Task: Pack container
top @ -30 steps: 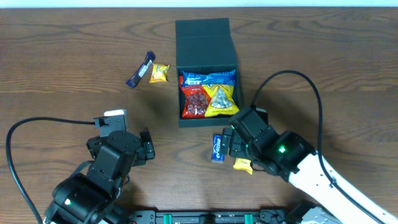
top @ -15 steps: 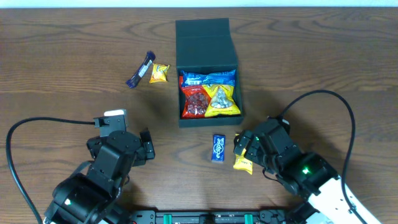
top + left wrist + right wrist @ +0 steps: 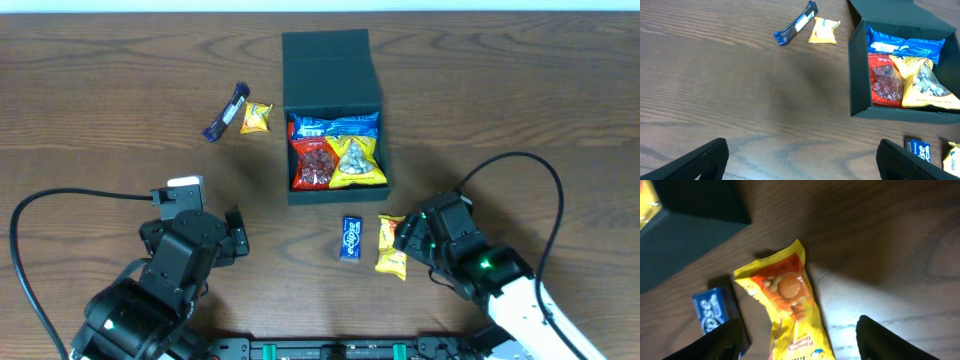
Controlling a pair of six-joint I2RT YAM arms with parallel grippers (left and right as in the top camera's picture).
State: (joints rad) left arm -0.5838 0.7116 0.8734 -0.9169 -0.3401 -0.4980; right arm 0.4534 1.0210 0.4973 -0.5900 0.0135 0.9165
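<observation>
Dark green container [image 3: 330,65] lid-open on the surface [image 3: 520,90], snack packets inside. Just in front of container: right claw [image 3: 800,337] spread astride a yellow packet [image 3: 391,246], blue packet [image 3: 350,238] beside. Front-left of container, well apart: left claw [image 3: 800,162] spread wide, empty.

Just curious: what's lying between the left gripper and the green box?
Nothing: the left wrist view shows bare table between left gripper and container.

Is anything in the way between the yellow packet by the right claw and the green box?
Nothing visible. Bare table lies between the yellow packet and the container's front wall; the small blue packet lies off to one side, and the lid stands open.
</observation>
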